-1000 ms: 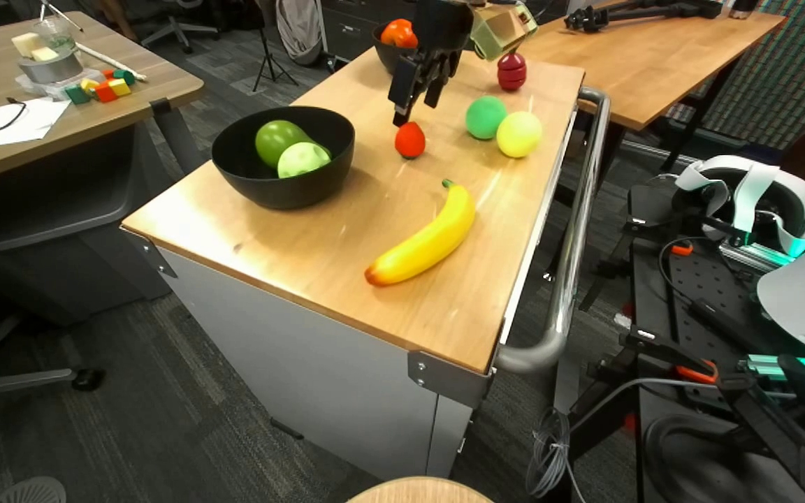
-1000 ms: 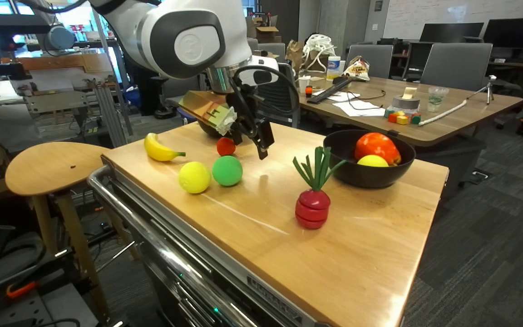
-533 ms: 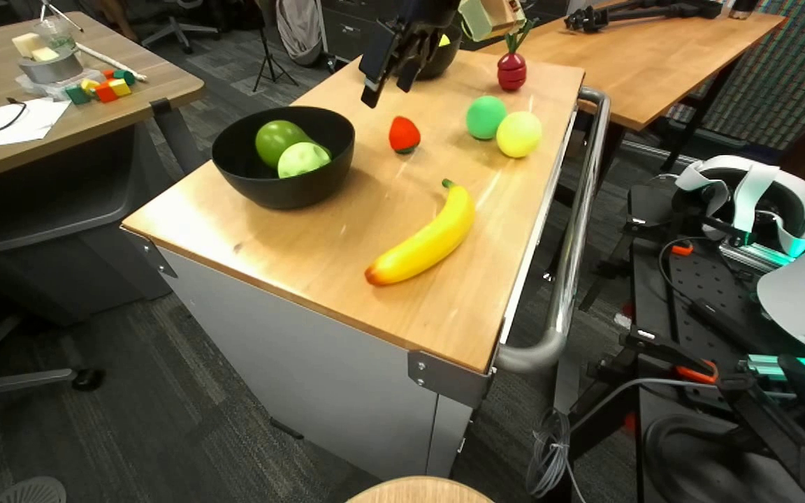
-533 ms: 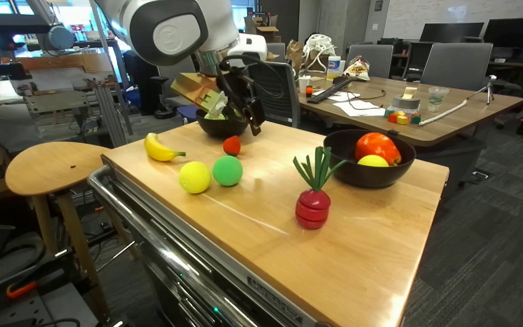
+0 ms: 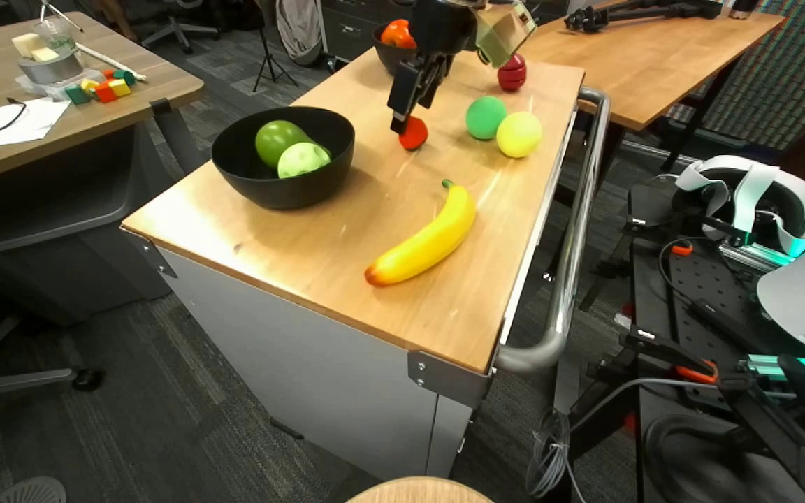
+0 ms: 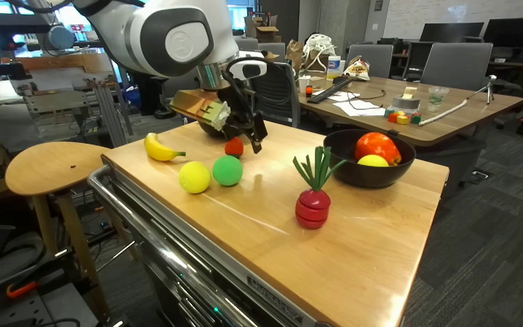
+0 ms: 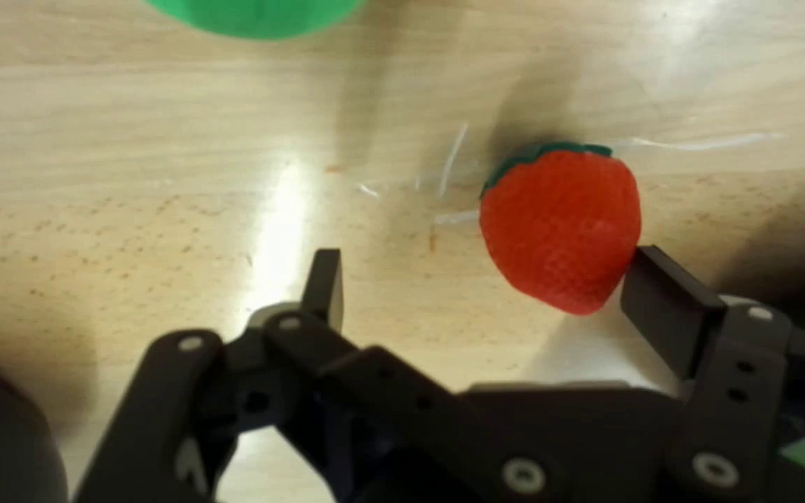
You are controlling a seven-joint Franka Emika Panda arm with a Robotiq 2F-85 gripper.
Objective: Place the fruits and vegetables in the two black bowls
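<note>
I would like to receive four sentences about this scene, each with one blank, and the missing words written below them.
In the wrist view, the red, green-capped fruit is a ____.
The tool, gripping nothing, is ____.
The ball beside the yellow ball is ____ in colour.
The long yellow fruit is a ____.
Missing words: strawberry; open; green; banana.
</note>
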